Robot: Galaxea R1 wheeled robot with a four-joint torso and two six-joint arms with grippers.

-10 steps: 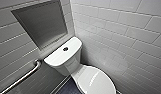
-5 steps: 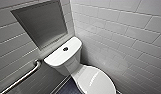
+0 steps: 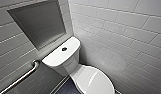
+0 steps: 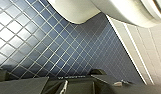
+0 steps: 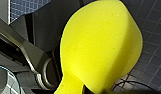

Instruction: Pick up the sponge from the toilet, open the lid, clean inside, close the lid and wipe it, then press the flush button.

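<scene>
Although the head view has shifted a little in the last second, the right gripper (image 5: 72, 88) clamps the sponge (image 5: 101, 45) above the tiled floor (image 5: 151, 62), and the toilet (image 3: 62, 53) has its lid (image 3: 96, 80) shut, not yet opened.

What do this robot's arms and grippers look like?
Dark grey to black, hard and angular. By the left wrist: flat matte plates with straight edges. By the right wrist: a jointed bar ending in a round ring fitting, and a thin black cable looping beside the sponge. No readable markings.
</scene>
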